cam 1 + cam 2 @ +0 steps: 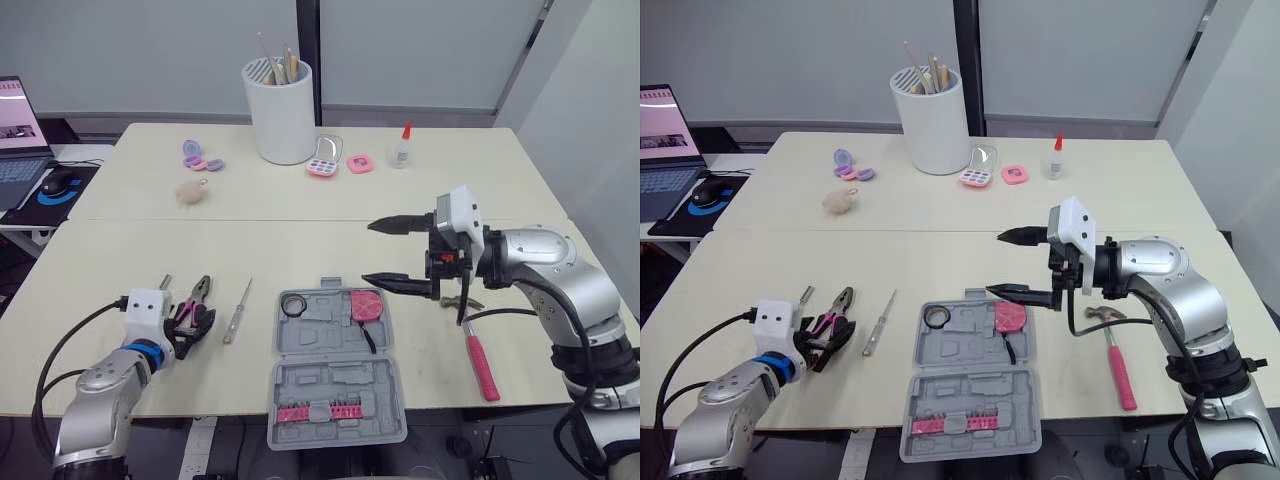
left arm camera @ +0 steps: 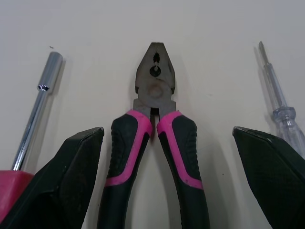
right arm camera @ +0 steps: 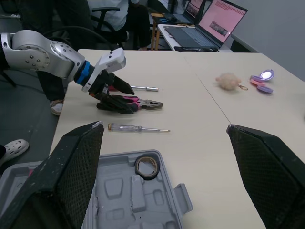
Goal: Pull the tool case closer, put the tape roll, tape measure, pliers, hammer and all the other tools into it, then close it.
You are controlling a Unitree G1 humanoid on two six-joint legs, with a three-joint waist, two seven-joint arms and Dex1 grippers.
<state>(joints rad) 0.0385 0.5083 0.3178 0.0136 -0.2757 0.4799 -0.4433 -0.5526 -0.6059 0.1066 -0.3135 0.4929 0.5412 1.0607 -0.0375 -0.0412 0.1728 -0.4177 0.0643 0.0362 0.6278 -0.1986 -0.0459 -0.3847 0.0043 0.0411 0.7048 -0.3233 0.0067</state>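
One case (image 1: 332, 388), one pliers (image 1: 203, 289), one hammer (image 1: 481, 363), one tape roll (image 1: 293, 305)

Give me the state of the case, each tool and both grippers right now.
Tool case: open, flat on the table.
Tape roll: in the case.
Tape measure: in the case.
Pliers: shut, on the table, ungripped.
Screwdriver: loose on the table.
Hammer: loose on the table.
Left gripper: open, jaws either side of the pliers' handles.
Right gripper: open, empty.
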